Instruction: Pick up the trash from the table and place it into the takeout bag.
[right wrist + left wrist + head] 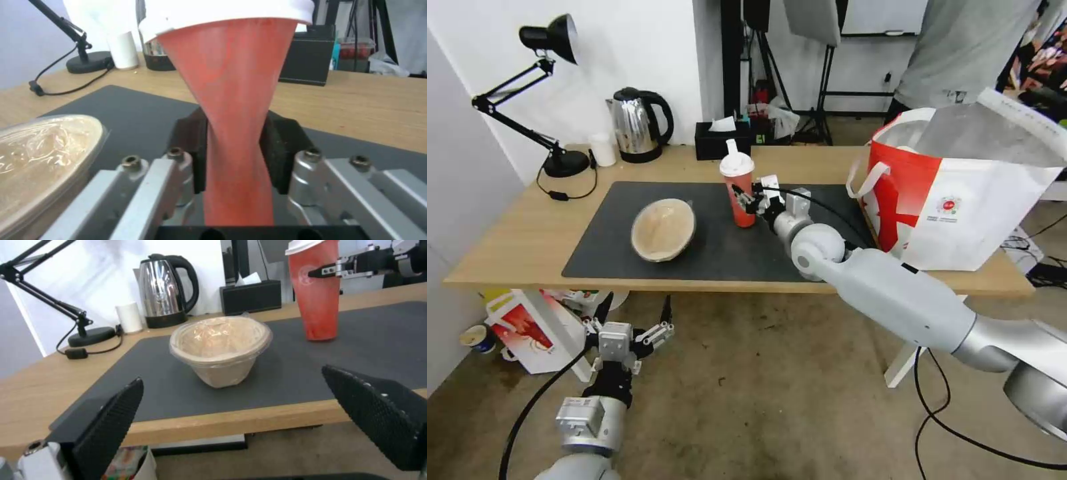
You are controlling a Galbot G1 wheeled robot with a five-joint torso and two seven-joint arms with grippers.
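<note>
Head view: right gripper (pixel 752 197) clamps the red cup (pixel 739 190) standing upright on the dark mat of the table (pixel 514 247); tan lidded bowl (pixel 663 229) beside it; takeout bag (pixel 960 193) at the table's right end; left gripper (pixel 631 325) spread wide below the table edge
Left wrist view: bowl (pixel 220 348) sits on the mat, cup (pixel 317 290) behind it
Right wrist view: black pads (pixel 281 150) squeeze the cup (pixel 233 110) on both sides

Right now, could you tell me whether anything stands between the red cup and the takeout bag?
Nothing visible does. The right gripper is shut on the red cup, and bare dark mat lies between it and the takeout bag.
</note>
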